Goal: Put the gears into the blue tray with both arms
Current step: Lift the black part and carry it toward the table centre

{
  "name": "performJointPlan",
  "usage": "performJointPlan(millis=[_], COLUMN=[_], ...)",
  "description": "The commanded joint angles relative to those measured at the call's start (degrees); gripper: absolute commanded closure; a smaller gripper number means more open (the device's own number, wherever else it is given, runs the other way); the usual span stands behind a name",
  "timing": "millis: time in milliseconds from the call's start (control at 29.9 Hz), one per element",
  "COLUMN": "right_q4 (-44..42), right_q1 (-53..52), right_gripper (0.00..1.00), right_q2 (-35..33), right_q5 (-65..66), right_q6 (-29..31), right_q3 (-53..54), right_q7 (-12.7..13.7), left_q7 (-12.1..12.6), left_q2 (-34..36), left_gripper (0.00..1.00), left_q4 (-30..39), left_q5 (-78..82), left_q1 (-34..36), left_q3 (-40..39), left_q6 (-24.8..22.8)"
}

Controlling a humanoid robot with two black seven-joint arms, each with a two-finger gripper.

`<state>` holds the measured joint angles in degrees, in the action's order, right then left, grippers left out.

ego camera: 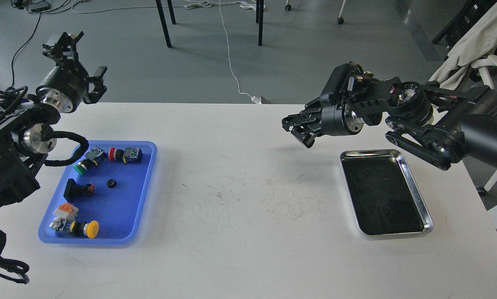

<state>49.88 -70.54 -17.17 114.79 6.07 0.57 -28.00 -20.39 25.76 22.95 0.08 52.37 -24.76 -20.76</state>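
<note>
Right now my left arm comes in from the left edge and rises above the far left corner of the white table (248,199), with the left gripper (76,58) lifted well clear of the surface. Its fingers stand spread wide and nothing sits between them.

Below and just right of that arm lies the blue tray (142,199), on the left part of the table. One gear (111,183) rests on the tray floor near the middle, apart from everything else in there. Around it I see push-button switches: a green-capped switch (82,167) and a red-capped switch (117,154) along the far edge, a black-capped switch (76,189) to the left of the gear, and at the near end an orange-topped switch (64,211) beside a yellow-capped switch (86,229).

The middle of the table is bare white with faint scuff marks.

Further right, my right arm reaches in from the right edge, and the right gripper (298,128) hangs above the table, pointing left, just beyond the far left corner of the silver tray (416,182). Its fingers sit close together at the tip with only a narrow gap, and I see nothing held in them. The silver tray's floor looks dark, and I can make out no gear in it.
</note>
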Motion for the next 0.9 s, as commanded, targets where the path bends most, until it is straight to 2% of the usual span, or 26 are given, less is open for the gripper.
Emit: performJointPlan(millis=[0,301,468,869], right_q4=[-0.1,-0.8,-4.9,-12.6], right_q1=[1.0,3.7,6.3,12.1], right_gripper=[0.99,0.99,0.99,0.99], right_q2=[4.4,13.7,17.1,17.2], right_q5=[0.0,0.1,0.3,1.1], right_q6=[-5.3,-11.3,-15.0,-22.1], right_q3=[-0.1,-0.3,-0.7,-2.1], right_q7=[0.0,0.0,0.0,0.0], left_q7=[0.0,-0.1,-0.1,-0.1], left_q2=[0.3,2.3,3.2,7.6], left_gripper=[0.01,0.01,0.01,0.01], left_q4=[0.1,0.2,0.3,1.2], left_q5=[0.0,0.0,0.0,-0.1], left_q1=[0.0,0.0,0.0,0.0], left_q3=[0.0,-0.2,-0.3,-0.2], left_q6=[-0.2,-1.0,-1.0,-3.2])
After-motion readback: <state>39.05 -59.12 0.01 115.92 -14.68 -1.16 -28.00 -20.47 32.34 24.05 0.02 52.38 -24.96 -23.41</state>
